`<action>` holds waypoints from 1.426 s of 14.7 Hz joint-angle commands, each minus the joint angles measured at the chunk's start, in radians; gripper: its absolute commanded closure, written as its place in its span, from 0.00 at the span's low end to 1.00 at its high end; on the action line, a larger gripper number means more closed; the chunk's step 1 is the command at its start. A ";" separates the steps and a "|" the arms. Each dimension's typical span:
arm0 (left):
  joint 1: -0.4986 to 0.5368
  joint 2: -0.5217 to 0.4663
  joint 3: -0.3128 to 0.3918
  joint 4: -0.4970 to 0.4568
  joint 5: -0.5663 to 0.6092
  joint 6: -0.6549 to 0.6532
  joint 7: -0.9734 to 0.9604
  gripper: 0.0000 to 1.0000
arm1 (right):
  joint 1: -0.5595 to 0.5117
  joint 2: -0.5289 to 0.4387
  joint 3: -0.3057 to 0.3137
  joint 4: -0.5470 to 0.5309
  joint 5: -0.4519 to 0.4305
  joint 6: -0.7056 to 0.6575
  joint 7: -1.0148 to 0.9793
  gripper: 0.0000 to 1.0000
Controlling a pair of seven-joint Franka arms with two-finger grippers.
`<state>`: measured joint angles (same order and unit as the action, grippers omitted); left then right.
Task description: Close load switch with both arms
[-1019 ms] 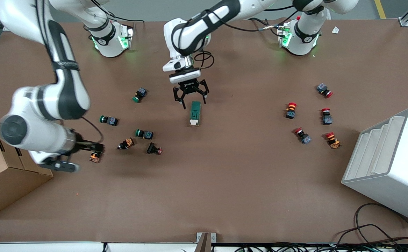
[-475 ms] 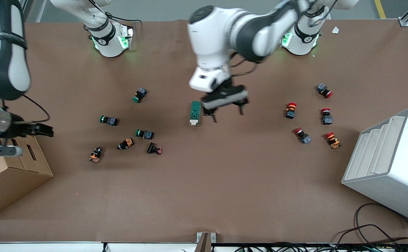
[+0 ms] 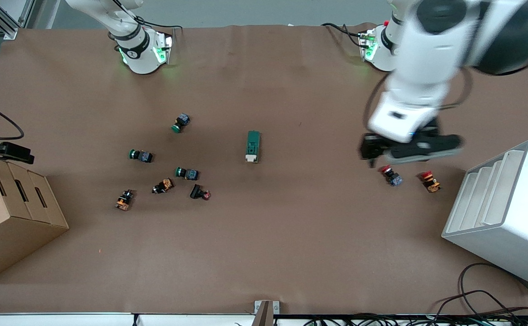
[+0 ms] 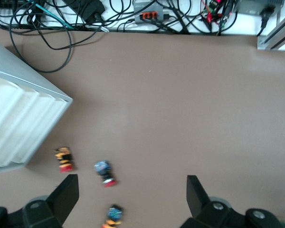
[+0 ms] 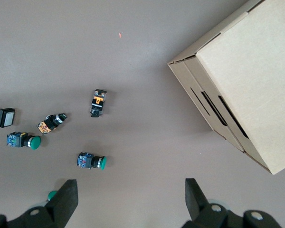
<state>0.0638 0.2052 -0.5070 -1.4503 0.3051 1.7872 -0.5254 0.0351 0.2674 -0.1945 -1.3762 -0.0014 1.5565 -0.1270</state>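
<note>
The load switch [image 3: 253,146], a dark-green block with a white lever end facing the front camera, lies alone mid-table. Nothing touches it, and it is out of both wrist views. My left gripper [image 3: 408,151] hangs open over the red push buttons toward the left arm's end of the table. In the left wrist view [image 4: 131,199] its fingers stand wide apart and empty. My right gripper [image 3: 21,156] is at the right arm's end of the table, above the cardboard box. In the right wrist view [image 5: 130,202] it is open and empty.
Green, orange and black push buttons [image 3: 187,173] lie scattered toward the right arm's end. Red push buttons [image 3: 391,175] lie under the left gripper. A white stepped bin [image 3: 503,213] stands past them, and a cardboard box [image 3: 10,213] at the right arm's end.
The left gripper swung away from the load switch to over the red buttons. The right gripper drew back from the orange button to the cardboard box. The switch has not moved.
</note>
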 commanded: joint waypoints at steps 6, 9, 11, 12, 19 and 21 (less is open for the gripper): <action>-0.044 -0.263 0.327 -0.198 -0.306 -0.140 0.356 0.00 | -0.010 -0.011 0.021 0.003 -0.002 -0.030 0.009 0.00; -0.067 -0.316 0.357 -0.275 -0.308 -0.130 0.400 0.00 | -0.007 -0.077 0.021 -0.068 0.000 -0.023 0.009 0.00; -0.073 -0.340 0.370 -0.307 -0.308 -0.130 0.401 0.00 | -0.015 -0.128 0.027 -0.124 0.000 -0.004 0.010 0.00; -0.082 -0.346 0.377 -0.318 -0.308 -0.130 0.400 0.00 | -0.014 -0.148 0.027 -0.145 0.000 -0.003 0.012 0.00; -0.093 -0.345 0.407 -0.302 -0.307 -0.130 0.403 0.00 | -0.053 -0.243 0.125 -0.213 -0.011 -0.013 0.110 0.00; -0.090 -0.330 0.407 -0.268 -0.308 -0.132 0.409 0.00 | -0.054 -0.255 0.133 -0.216 -0.015 -0.016 0.115 0.00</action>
<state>-0.0219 -0.1201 -0.1099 -1.7373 0.0110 1.6507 -0.1415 0.0128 0.0597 -0.1018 -1.5445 -0.0014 1.5307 -0.0386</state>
